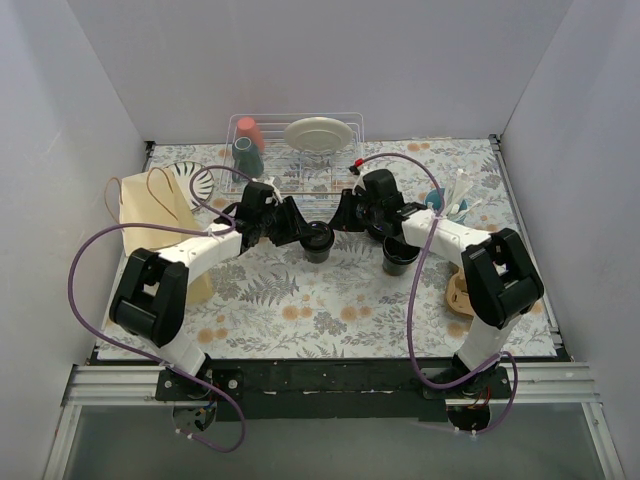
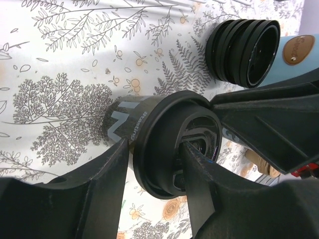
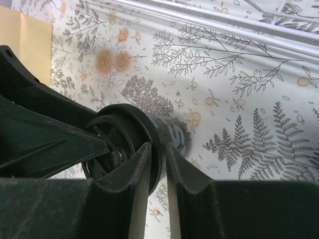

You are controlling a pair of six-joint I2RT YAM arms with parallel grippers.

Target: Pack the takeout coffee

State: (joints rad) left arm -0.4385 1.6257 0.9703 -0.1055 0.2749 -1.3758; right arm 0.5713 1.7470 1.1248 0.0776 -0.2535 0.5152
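A small black cup with a wide-rimmed black lid point(image 1: 318, 241) stands mid-table, with both grippers on it. My left gripper point(image 1: 300, 232) straddles the lid's rim from the left. In the left wrist view point(image 2: 155, 149) one finger is on the cup wall and one on the lid top point(image 2: 164, 144). My right gripper point(image 1: 341, 222) pinches the same rim from the right point(image 3: 158, 148), with the cup point(image 3: 172, 134) below it. The second black cup point(image 1: 398, 257) stands apart to the right and shows a smooth wall. The brown paper bag point(image 1: 152, 215) stands at the far left.
A light-blue cup of white sticks point(image 1: 447, 203) stands behind the right arm. A wire dish rack point(image 1: 300, 150) at the back holds teal and red tumblers point(image 1: 248, 145) and a plate point(image 1: 319, 133). A patterned plate point(image 1: 196, 180) and a tan item point(image 1: 461, 294) lie at the sides.
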